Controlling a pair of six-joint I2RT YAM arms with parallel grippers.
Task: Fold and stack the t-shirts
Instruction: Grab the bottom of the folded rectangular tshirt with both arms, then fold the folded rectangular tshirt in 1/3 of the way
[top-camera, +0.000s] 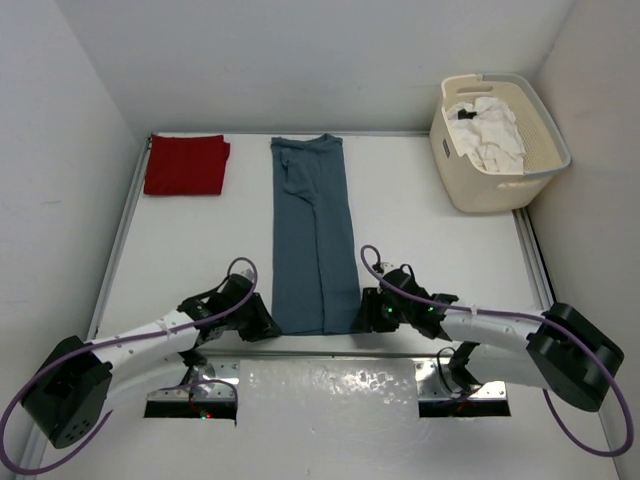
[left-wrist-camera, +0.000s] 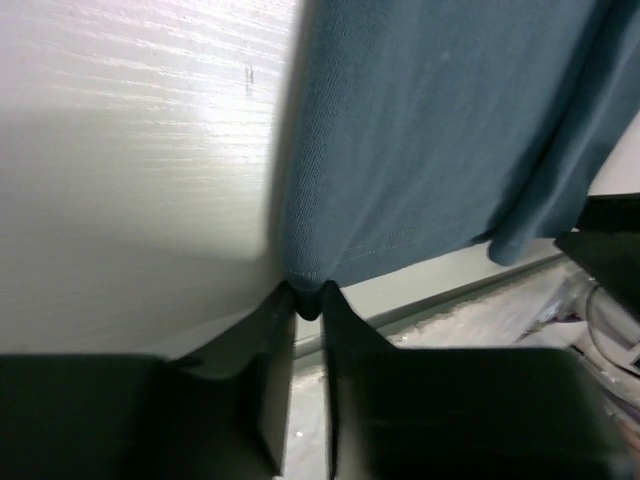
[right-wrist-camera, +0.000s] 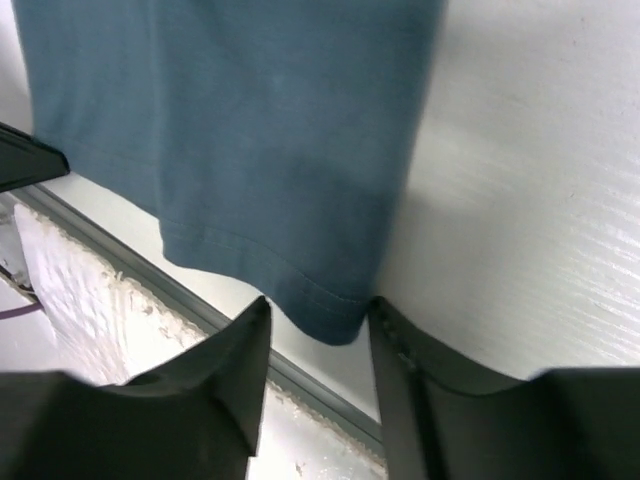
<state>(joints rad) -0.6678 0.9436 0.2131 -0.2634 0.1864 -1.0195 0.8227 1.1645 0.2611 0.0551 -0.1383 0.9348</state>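
Left end effector (left-wrist-camera: 308, 297) nipped almost closed on the near left hem corner of the slate blue-grey t-shirt (top-camera: 312, 240), cloth caught between the fingertips. Right end effector (right-wrist-camera: 318, 312) partly open, straddling the near right corner without clamping it. Garment folded into a long narrow strip, flat on the counter (top-camera: 420, 230), running from near edge to far. Red t-shirt (top-camera: 186, 166) folded at the far left corner. White t-shirt (top-camera: 490, 135) crumpled inside the cream basket (top-camera: 480, 190) at far right.

White shirt (top-camera: 492, 135) bunched in basket (top-camera: 480, 190), partly hidden by its wall, blue-grey shirt (left-wrist-camera: 450, 120) cropped by both wrist views' upper edges
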